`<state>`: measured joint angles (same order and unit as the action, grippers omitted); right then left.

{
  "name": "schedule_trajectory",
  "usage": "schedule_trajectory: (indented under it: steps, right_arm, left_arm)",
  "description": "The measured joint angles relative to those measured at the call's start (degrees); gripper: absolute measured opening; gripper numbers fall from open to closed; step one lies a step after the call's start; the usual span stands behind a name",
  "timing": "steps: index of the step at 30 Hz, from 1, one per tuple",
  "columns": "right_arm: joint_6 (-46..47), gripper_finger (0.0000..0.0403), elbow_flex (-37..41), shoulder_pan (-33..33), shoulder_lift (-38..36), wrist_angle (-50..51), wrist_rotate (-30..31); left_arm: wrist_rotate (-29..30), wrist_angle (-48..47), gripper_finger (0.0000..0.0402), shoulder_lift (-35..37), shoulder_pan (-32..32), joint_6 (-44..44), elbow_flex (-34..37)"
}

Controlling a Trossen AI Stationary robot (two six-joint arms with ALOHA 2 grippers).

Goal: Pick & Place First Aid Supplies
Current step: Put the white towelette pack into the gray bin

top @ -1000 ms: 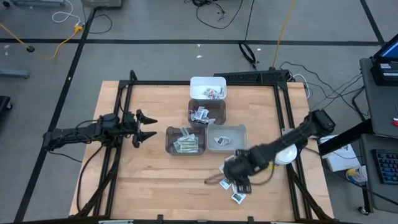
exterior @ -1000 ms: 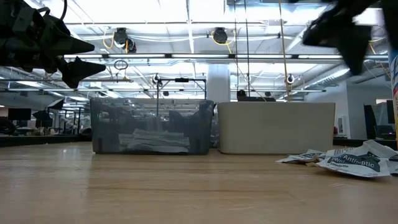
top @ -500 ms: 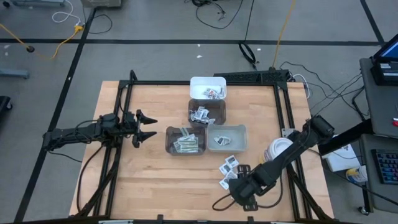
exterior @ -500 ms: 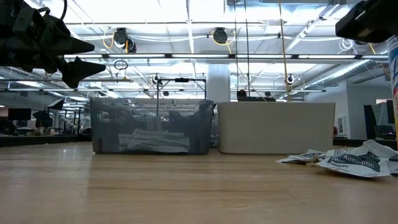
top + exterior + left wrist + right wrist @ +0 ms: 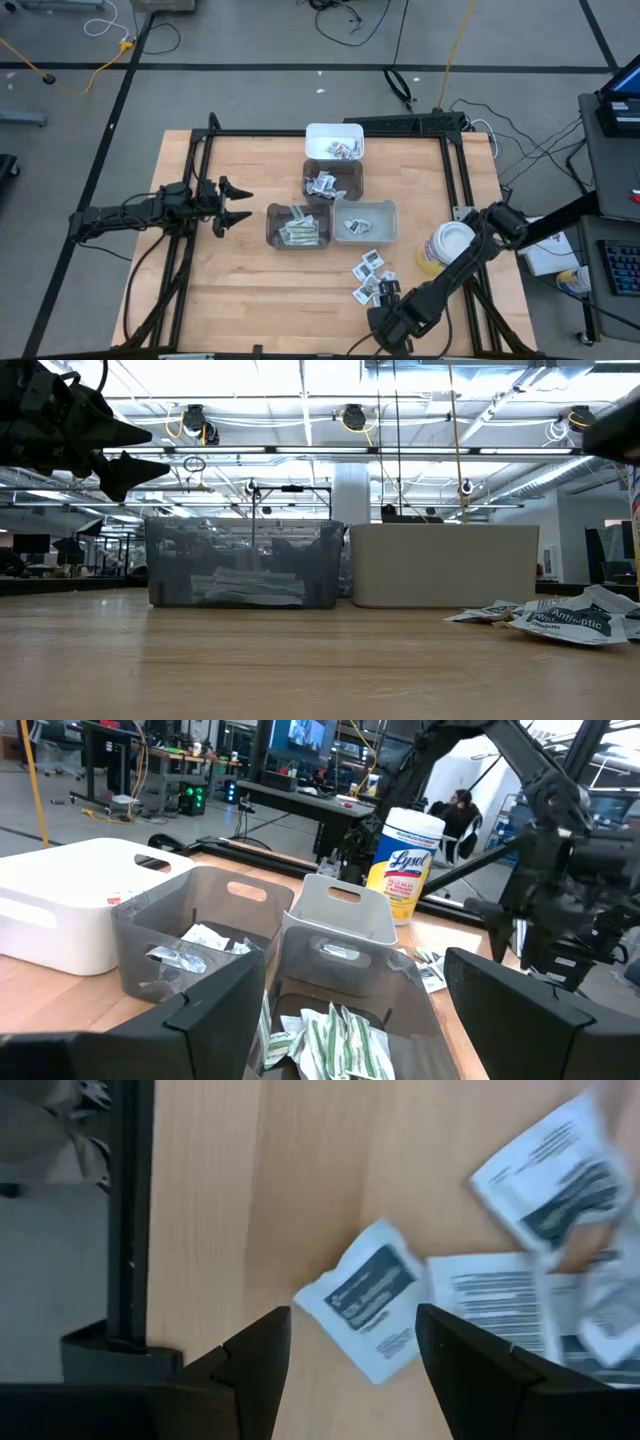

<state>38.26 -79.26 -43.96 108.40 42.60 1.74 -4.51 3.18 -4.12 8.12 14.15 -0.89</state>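
Observation:
Several loose white sachets with dark print lie flat on the wooden table in front of the bins. In the right wrist view, one sachet lies just ahead of the fingers, and others lie farther off. The low view shows them at the right. My right gripper is moving, part open, low over the sachet nearest the table's near edge. My left gripper waits open above the table's left side, pointing at the bins.
Four small bins stand mid-table: a white one, a dark grey one with sachets, a dark grey one with green-striped strips and a light grey one. A yellow canister with a white lid stands to the right. Black frame rails edge the table.
My right gripper has moved down and toward the table's near edge and is still moving, low over the nearest loose sachet. With the arm moved away, the sachets and the yellow canister now show from above. The sachets lie where they were.

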Motion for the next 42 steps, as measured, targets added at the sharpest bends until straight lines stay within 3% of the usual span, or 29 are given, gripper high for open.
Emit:
schedule_trajectory:
  steps: [9, 13, 26, 34, 42]
  right_arm:
    - [0.85, 0.0209, -0.07, -2.41, 5.36, -2.26, 2.00]
    - [3.71, 0.0191, 0.12, -2.36, 5.98, -2.52, 3.10]
    - [3.57, 0.0009, 0.28, -2.34, 6.18, -3.47, 3.34]
    - [2.69, 0.0004, 0.10, -2.25, 4.82, -3.63, -0.48]
    - [3.07, 0.0003, -0.85, 0.95, -2.68, -0.19, -4.88]
  left_arm:
    - [0.00, 0.00, 0.0310, -0.01, -0.02, 0.00, -0.01]
    - [0.00, 0.00, 0.0310, -0.01, -0.01, 0.00, 0.00]
    - [0.00, 0.01, 0.0310, -0.02, -0.02, 0.00, -0.01]
    - [0.00, 0.00, 0.0310, -0.02, -0.02, 0.00, 0.00]
    - [0.00, 0.00, 0.0310, 0.00, -0.01, 0.00, -0.02]
